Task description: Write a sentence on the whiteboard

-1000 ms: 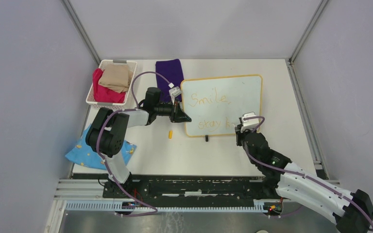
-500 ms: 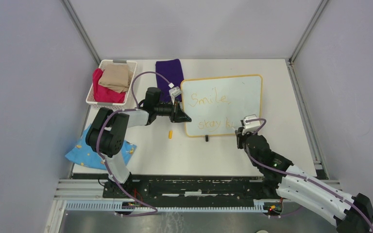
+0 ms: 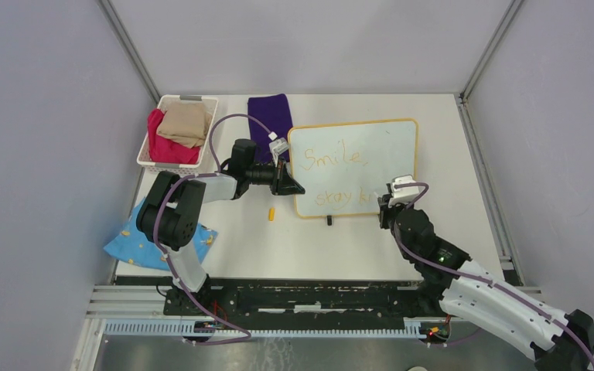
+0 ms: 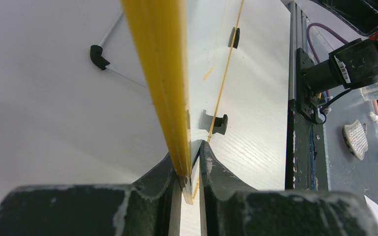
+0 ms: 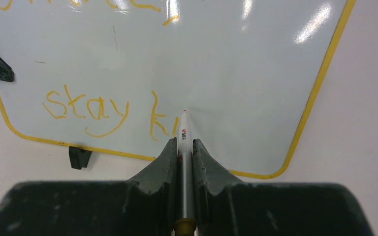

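Whiteboard (image 3: pixel 383 147) lies on the table, right of the purple cloth (image 3: pixel 271 114). Left gripper (image 4: pixel 189 155) is pinched on its yellow left frame edge. Right gripper (image 5: pixel 184 142) is clamped on the marker (image 5: pixel 184 132), tip at the board just past the "k". Sentence (image 5: pixel 86 109) reads "Smile," above and "stay k" plus a short stroke below, so it looks unfinished.

Risks:
- Limited room toward the lower right corner; letters may crowd or run onto the frame.
- Thin ink may skip.
- Heavy tip pressure could skew the board if the edge pinch slips.
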`<state>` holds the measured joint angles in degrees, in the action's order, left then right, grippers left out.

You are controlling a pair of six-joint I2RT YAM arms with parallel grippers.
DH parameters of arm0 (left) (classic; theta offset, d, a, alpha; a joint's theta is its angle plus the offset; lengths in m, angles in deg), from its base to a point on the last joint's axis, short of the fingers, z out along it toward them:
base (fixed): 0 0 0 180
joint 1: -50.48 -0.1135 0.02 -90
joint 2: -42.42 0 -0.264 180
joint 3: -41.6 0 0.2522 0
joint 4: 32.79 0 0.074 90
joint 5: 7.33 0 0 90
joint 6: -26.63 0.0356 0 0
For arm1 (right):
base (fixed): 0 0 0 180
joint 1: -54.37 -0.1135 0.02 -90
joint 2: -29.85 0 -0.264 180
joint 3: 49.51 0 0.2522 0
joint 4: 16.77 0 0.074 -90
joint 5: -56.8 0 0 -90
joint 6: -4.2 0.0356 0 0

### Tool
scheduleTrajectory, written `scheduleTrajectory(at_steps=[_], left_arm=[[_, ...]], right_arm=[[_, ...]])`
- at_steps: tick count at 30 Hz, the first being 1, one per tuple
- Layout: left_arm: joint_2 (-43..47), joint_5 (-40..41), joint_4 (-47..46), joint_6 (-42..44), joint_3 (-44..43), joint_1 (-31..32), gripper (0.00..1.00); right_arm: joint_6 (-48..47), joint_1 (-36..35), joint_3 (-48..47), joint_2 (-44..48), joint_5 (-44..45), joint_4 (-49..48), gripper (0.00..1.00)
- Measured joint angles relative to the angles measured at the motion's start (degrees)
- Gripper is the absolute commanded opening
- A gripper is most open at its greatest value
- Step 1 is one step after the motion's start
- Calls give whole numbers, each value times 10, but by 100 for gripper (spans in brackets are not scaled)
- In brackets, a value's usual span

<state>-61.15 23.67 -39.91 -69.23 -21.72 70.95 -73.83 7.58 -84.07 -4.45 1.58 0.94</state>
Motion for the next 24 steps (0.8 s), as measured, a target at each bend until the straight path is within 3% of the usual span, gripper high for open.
scheduleTrajectory(at_steps=[24], left_arm=[[0,0,1,0,-1,0,2]], right_arm=[[12,15,24,-17,-4,-5,0]])
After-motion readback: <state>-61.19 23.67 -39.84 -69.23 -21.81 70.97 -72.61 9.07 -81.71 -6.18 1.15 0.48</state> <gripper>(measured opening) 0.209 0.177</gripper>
